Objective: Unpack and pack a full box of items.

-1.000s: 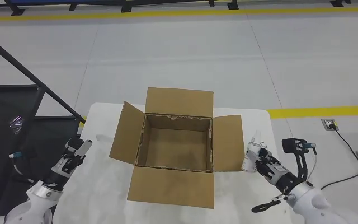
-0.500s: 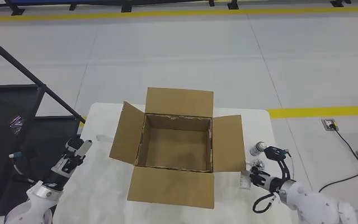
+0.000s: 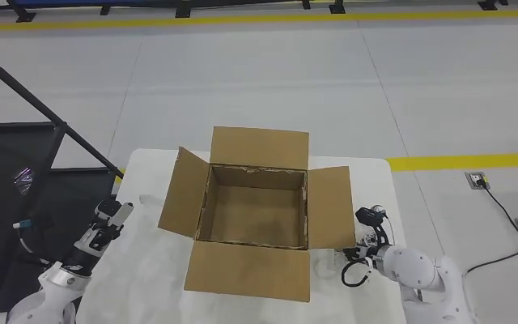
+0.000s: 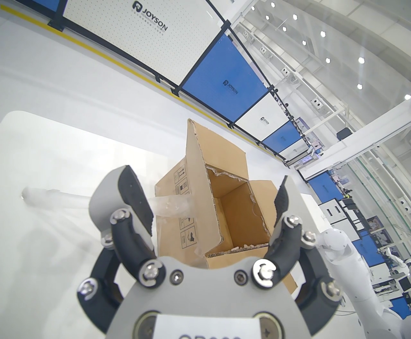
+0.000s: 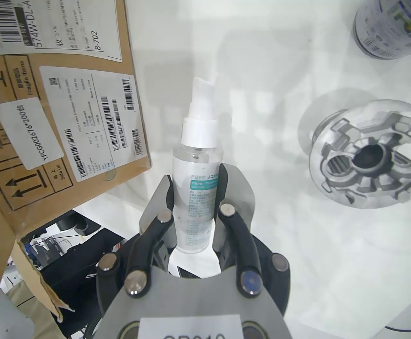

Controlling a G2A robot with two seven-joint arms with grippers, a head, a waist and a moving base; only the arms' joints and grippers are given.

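Note:
An open, empty cardboard box (image 3: 259, 148) stands in the middle of the white table (image 3: 150, 267). My right gripper (image 3: 346, 263) is low beside the box's right flap, near the front right corner. It is shut on a clear spray bottle (image 5: 198, 151) with a white pump top, gripping it by the body (image 5: 196, 176). The box's labelled side wall is close beside the bottle. My left gripper (image 3: 109, 220) hangs open and empty (image 4: 208, 199) over the table's left side, facing the box (image 4: 224, 205).
A grey metal hub-shaped part (image 5: 362, 157) and a dark can (image 5: 382, 29) sit on the table near the right gripper. A translucent plastic tube (image 4: 54, 199) lies on the table between the left gripper and the box.
The right arm has swung from the table's right edge forward and in towards the box's front right corner, carrying the spray bottle. The left arm has not moved.

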